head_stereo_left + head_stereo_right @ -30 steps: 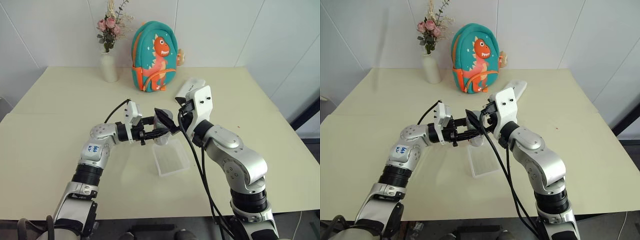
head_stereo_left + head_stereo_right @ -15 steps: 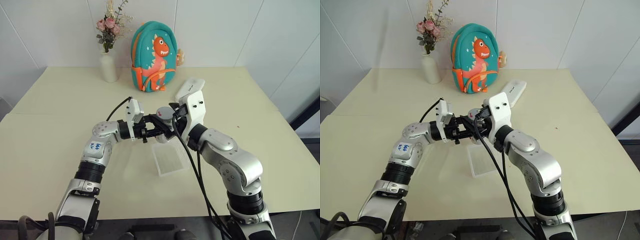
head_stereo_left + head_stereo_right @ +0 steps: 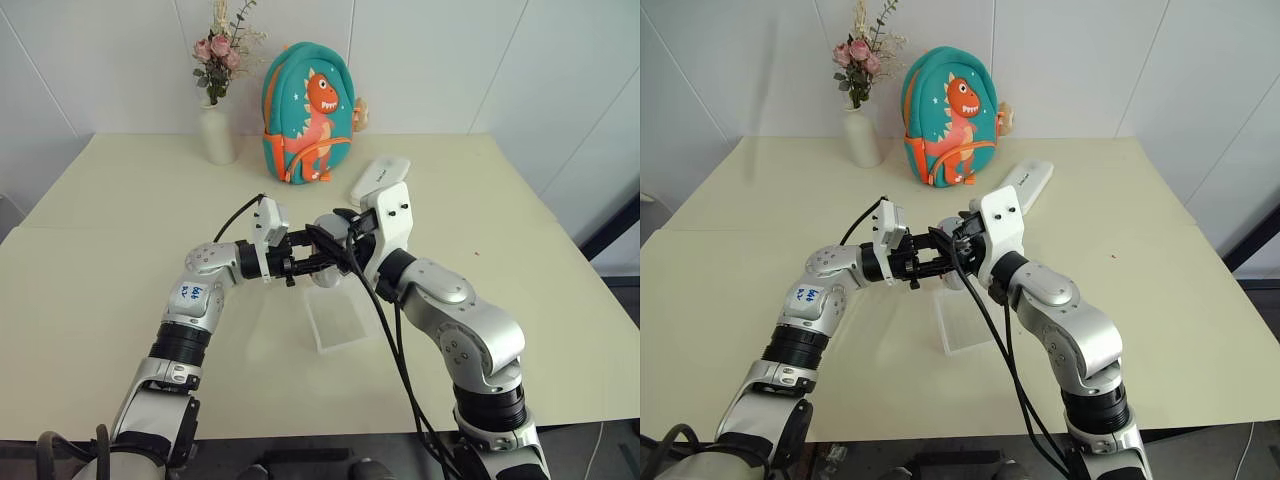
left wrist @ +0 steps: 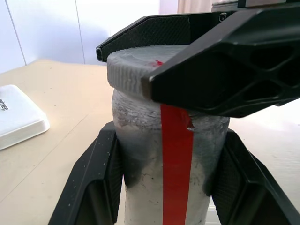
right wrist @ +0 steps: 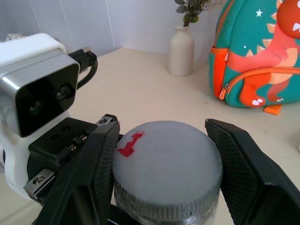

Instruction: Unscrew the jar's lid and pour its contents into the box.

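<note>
The jar (image 4: 164,164), clear with a white label and a red stripe, is held upright in the air by my left gripper (image 3: 318,264), which is shut on its body from the left. Its grey lid (image 5: 166,161) carries a small red mark. From the right, my right gripper (image 3: 330,238) is shut on the lid, with a black finger (image 5: 96,159) pressed to each side of its rim. The box (image 3: 340,318), a shallow clear tray, lies on the table just below and in front of the jar. I cannot make out the contents through the jar's wall.
A white vase with flowers (image 3: 217,130) and a teal dinosaur backpack (image 3: 308,112) stand at the table's far edge. A white rounded case (image 3: 378,178) lies behind my right hand. Black cables hang from my right wrist over the box.
My right gripper, open and a little to the right of the jar a second ago, has moved in over the jar's top and shut on the lid. The left gripper holds still.
</note>
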Robot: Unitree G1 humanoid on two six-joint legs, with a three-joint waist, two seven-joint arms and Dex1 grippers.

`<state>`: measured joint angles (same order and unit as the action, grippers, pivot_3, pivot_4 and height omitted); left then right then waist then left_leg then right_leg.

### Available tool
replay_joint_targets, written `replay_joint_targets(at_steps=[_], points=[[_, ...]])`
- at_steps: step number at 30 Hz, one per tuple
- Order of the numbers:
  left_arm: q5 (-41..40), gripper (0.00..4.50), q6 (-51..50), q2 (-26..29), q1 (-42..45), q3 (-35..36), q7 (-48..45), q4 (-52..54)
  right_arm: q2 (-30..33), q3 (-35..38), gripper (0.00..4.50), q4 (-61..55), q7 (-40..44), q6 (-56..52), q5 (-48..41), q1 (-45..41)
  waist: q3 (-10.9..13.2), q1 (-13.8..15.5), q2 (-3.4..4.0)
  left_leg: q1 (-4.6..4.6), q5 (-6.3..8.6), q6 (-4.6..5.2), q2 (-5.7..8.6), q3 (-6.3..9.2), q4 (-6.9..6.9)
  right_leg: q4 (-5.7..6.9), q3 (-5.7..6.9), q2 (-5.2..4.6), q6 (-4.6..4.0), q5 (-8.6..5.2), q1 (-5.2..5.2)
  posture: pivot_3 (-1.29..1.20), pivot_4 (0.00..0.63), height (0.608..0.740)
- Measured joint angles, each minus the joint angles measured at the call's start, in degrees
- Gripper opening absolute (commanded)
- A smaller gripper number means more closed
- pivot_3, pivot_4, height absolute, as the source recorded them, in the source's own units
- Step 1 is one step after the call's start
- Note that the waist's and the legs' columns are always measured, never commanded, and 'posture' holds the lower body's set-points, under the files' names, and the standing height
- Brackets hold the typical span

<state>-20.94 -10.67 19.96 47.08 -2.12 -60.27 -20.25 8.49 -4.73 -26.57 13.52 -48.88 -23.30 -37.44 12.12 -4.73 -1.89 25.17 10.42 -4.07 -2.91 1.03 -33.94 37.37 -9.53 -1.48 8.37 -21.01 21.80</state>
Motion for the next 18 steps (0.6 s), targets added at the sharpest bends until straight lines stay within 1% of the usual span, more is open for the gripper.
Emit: replay_joint_targets(at_steps=[3,10,14,18], points=[[-1.77,2.05,-3.11,0.62,-0.54,0.01,-1.63,2.08,1.88,1.47,2.58,0.02,4.07,-0.01,-2.77,0.06,0.0,-0.05,0.0,0.0,0.0,0.0,0.0,0.0,0.01,-0.01,0.0,0.0,0.0,0.0,0.0,0.0,0.15,0.74],[-3.66,2.05,-5.55,1.96,-1.91,-0.08,-6.62,5.87,10.06,3.39,2.58,3.08,19.05,1.57,-9.89,-1.36,0.0,-0.05,0.0,-0.03,0.0,0.0,0.0,0.0,-0.02,-0.01,0.0,0.0,0.01,0.0,-0.05,0.0,0.15,0.74],[-3.66,2.05,-5.24,2.2,-1.93,-0.25,-8.71,5.93,13.6,2.96,2.58,7.08,26.74,3.19,-11.36,-3.52,0.0,-0.05,0.0,-0.03,0.0,0.01,0.0,0.0,-0.02,-0.02,0.0,0.01,0.01,-0.01,-0.05,0.0,0.15,0.74],[-3.67,2.05,-4.97,2.21,-1.93,-0.4,-9.93,6.05,15.58,2.49,2.58,11.25,33.63,5.9,-11.85,-5.08,0.01,0.0,-0.01,-0.01,0.0,0.01,0.0,0.0,-0.02,-0.06,0.01,0.01,0.02,-0.01,-0.06,0.0,0.15,0.74]])
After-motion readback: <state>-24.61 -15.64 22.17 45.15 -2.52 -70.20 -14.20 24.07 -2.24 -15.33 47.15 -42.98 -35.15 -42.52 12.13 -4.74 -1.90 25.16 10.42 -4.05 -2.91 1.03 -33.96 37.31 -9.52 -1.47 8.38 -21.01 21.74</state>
